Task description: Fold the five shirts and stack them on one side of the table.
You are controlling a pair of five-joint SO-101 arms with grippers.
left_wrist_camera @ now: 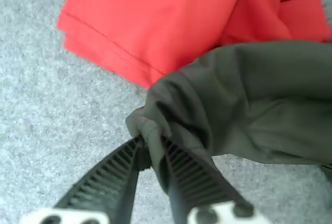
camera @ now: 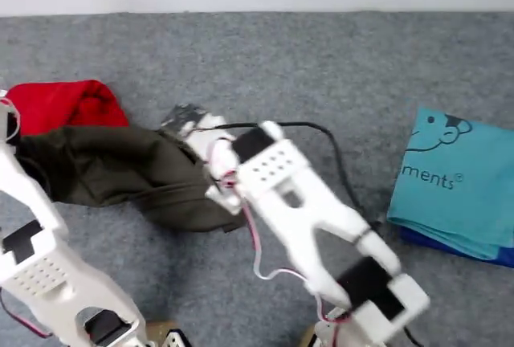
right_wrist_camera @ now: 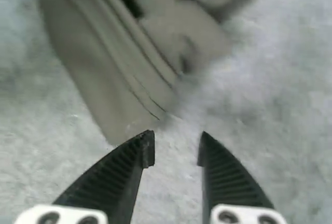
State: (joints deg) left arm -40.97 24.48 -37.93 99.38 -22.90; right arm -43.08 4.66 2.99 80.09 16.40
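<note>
left pincer (left_wrist_camera: 151, 149) pinching the olive shirt (left_wrist_camera: 249, 105), right pincer (right_wrist_camera: 175, 149) spread
right one hovers just beside its hem on the grey surface (camera: 321, 66); red shirt (left_wrist_camera: 155, 16) behind, folded teal shirt (camera: 454, 182) well off to the side

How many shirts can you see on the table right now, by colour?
red shirt: 1
dark olive shirt: 1
teal shirt: 1
blue shirt, under the teal one: 1
Total: 4 shirts that I can tell apart
</note>
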